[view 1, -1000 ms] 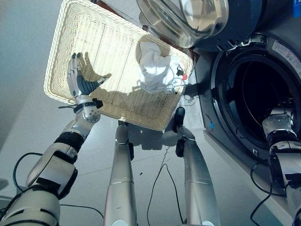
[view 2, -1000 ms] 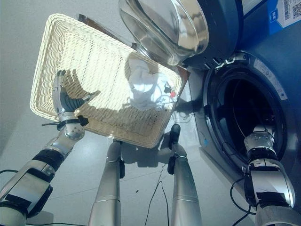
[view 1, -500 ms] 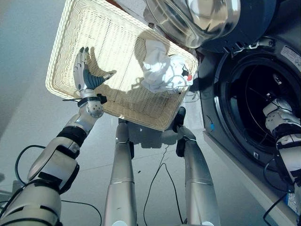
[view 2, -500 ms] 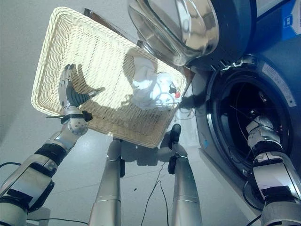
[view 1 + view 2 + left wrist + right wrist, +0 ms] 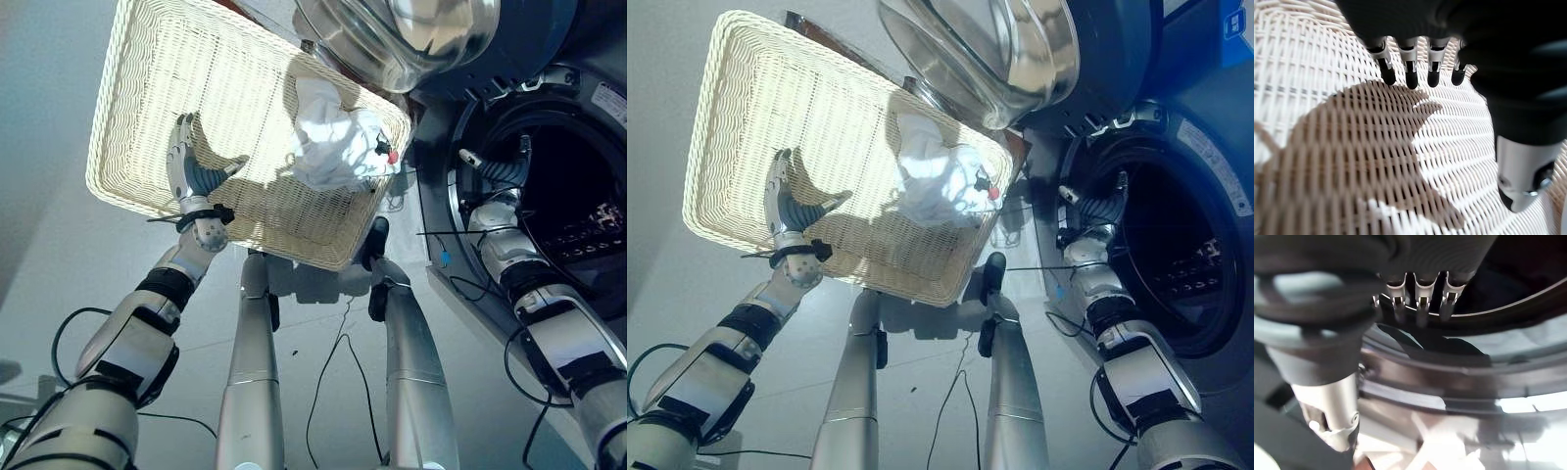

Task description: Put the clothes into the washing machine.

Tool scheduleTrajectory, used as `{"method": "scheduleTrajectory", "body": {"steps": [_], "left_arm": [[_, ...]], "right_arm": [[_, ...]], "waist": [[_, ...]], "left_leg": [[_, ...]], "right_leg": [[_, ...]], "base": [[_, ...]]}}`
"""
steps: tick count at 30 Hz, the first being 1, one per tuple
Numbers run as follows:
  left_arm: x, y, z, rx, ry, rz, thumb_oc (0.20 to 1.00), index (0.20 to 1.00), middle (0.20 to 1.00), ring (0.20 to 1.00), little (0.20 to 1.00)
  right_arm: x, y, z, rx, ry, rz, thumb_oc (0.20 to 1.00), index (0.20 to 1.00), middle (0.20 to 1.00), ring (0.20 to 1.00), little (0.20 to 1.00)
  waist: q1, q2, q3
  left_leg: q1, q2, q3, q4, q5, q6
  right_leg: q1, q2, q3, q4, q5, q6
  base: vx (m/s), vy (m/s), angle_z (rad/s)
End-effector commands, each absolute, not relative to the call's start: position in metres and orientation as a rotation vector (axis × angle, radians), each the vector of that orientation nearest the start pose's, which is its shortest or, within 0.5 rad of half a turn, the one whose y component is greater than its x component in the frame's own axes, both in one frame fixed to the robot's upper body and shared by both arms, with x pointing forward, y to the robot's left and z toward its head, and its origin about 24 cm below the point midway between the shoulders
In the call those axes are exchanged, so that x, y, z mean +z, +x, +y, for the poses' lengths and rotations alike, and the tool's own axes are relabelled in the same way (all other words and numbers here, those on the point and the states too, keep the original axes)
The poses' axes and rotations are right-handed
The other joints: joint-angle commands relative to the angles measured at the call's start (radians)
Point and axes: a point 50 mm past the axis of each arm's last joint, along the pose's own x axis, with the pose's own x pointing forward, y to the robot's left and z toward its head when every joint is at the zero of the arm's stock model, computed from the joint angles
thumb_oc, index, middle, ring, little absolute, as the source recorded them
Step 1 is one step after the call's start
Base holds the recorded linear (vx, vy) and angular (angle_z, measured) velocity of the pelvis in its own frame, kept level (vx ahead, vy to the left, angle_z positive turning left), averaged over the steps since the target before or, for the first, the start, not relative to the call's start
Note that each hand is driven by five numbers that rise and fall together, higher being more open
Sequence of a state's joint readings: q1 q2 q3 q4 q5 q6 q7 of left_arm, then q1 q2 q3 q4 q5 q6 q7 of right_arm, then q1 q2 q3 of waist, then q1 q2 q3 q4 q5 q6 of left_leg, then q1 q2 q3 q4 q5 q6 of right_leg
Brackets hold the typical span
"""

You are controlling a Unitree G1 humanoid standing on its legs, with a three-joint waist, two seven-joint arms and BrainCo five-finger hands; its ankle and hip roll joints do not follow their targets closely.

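A heap of white clothes (image 5: 338,142) with a small red spot lies in the right corner of the cream wicker basket (image 5: 176,78). My left hand (image 5: 192,172) hovers open above the basket's bare weave, left of the clothes; its straight fingers (image 5: 1410,73) hold nothing. My right hand (image 5: 500,174) is open at the left rim of the washing machine's round opening (image 5: 578,186), fingers (image 5: 1420,308) straight over the grey door seal, empty. Something dark with pale marks (image 5: 1195,284) shows inside the drum.
The washer's open glass and chrome door (image 5: 411,39) hangs over the basket's right corner, close above the clothes. The dark blue washer front (image 5: 1205,127) runs along the right. Grey floor (image 5: 49,245) lies to the left of the basket.
My right hand has come out of the drum and now sits at the opening's left rim. My left hand has edged a little to the right over the basket. The clothes have not moved.
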State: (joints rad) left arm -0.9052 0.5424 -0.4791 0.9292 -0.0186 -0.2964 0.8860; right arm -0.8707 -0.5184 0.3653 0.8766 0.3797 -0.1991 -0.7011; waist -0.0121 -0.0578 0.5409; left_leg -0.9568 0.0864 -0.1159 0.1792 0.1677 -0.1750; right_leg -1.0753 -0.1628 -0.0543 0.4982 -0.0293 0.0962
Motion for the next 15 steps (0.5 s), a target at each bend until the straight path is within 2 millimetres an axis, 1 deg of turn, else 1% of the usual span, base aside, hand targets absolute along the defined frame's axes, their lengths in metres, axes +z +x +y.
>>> {"method": "scheduleTrajectory", "body": {"steps": [1,3,4,7,8,9,10,11,12,13,15], "left_arm": [[0.180,0.381,0.218,0.694,0.493,-0.536,1.000,1.000,1.000,1.000,1.000],[0.177,0.380,0.217,0.701,0.471,-0.528,1.000,1.000,1.000,1.000,1.000],[0.176,0.380,0.217,0.702,0.466,-0.527,1.000,1.000,1.000,1.000,1.000],[0.171,0.379,0.214,0.711,0.449,-0.515,1.000,1.000,1.000,1.000,1.000],[0.171,0.379,0.214,0.712,0.447,-0.513,1.000,1.000,1.000,1.000,1.000],[0.169,0.378,0.212,0.719,0.438,-0.509,1.000,1.000,1.000,1.000,1.000],[0.168,0.378,0.212,0.721,0.434,-0.506,1.000,1.000,1.000,1.000,1.000],[0.168,0.378,0.212,0.721,0.434,-0.506,1.000,1.000,1.000,1.000,1.000],[0.166,0.377,0.212,0.727,0.430,-0.503,1.000,1.000,1.000,1.000,1.000],[0.166,0.377,0.212,0.728,0.429,-0.503,1.000,1.000,1.000,1.000,1.000],[0.165,0.377,0.211,0.733,0.422,-0.500,1.000,1.000,1.000,1.000,1.000]], "right_arm": [[0.162,0.377,-0.234,-0.592,-0.314,-0.328,1.000,1.000,1.000,1.000,1.000],[0.152,0.376,-0.220,-0.527,-0.324,-0.319,1.000,1.000,1.000,1.000,1.000],[0.151,0.375,-0.216,-0.515,-0.328,-0.320,1.000,1.000,1.000,1.000,1.000],[0.146,0.372,-0.194,-0.416,-0.353,-0.350,1.000,1.000,1.000,1.000,1.000],[0.146,0.372,-0.190,-0.408,-0.353,-0.354,1.000,1.000,1.000,1.000,1.000],[0.147,0.368,-0.176,-0.360,-0.359,-0.386,1.000,1.000,1.000,1.000,1.000],[0.149,0.366,-0.172,-0.342,-0.368,-0.419,1.000,1.000,1.000,1.000,1.000],[0.149,0.366,-0.172,-0.342,-0.368,-0.419,1.000,1.000,1.000,1.000,1.000],[0.153,0.363,-0.164,-0.313,-0.376,-0.467,1.000,1.000,1.000,1.000,1.000],[0.154,0.362,-0.162,-0.308,-0.377,-0.477,1.000,1.000,1.000,1.000,1.000],[0.160,0.357,-0.151,-0.266,-0.433,-0.560,1.000,1.000,1.000,1.000,1.000]], "waist": [[-0.010,0.027,-0.021],[-0.013,0.029,-0.021],[-0.014,0.029,-0.021],[-0.019,0.031,-0.021],[-0.020,0.031,-0.021],[-0.023,0.032,-0.021],[-0.025,0.033,-0.021],[-0.025,0.033,-0.021],[-0.027,0.034,-0.021],[-0.028,0.034,-0.021],[-0.030,0.034,-0.021]], "left_leg": [[-0.019,-0.105,0.078,0.081,-0.056,0.086],[-0.016,-0.102,0.085,0.076,-0.051,0.084],[-0.016,-0.102,0.086,0.074,-0.049,0.084],[-0.019,-0.099,0.093,0.075,-0.042,0.081],[-0.019,-0.099,0.093,0.074,-0.042,0.081],[-0.019,-0.097,0.096,0.073,-0.037,0.079],[-0.018,-0.097,0.096,0.072,-0.035,0.079],[-0.018,-0.097,0.096,0.072,-0.035,0.079],[-0.018,-0.096,0.097,0.071,-0.033,0.079],[-0.018,-0.096,0.098,0.071,-0.033,0.079],[-0.018,-0.095,0.098,0.071,-0.030,0.079]], "right_leg": [[0.057,0.092,-0.074,-0.219,0.191,0.027],[0.058,0.093,-0.071,-0.220,0.189,0.024],[0.058,0.093,-0.071,-0.220,0.189,0.023],[0.055,0.094,-0.068,-0.217,0.186,0.019],[0.054,0.095,-0.068,-0.217,0.186,0.019],[0.054,0.097,-0.065,-0.215,0.183,0.016],[0.054,0.097,-0.064,-0.213,0.182,0.015],[0.055,0.097,-0.064,-0.213,0.182,0.015],[0.054,0.099,-0.061,-0.211,0.180,0.015],[0.054,0.100,-0.061,-0.211,0.180,0.015],[0.054,0.101,-0.059,-0.209,0.179,0.016]], "base": [[-0.01,0.049,-0.04],[-0.01,0.048,-0.02],[-0.01,0.045,-0.03],[-0.01,0.042,-0.02],[-0.01,0.057,-0.01],[-0.01,0.060,-0.01],[-0.01,0.054,-0.01],[0.00,0.038,-0.02],[0.00,0.000,0.00],[0.00,0.037,-0.03],[0.00,0.000,0.00]]}}
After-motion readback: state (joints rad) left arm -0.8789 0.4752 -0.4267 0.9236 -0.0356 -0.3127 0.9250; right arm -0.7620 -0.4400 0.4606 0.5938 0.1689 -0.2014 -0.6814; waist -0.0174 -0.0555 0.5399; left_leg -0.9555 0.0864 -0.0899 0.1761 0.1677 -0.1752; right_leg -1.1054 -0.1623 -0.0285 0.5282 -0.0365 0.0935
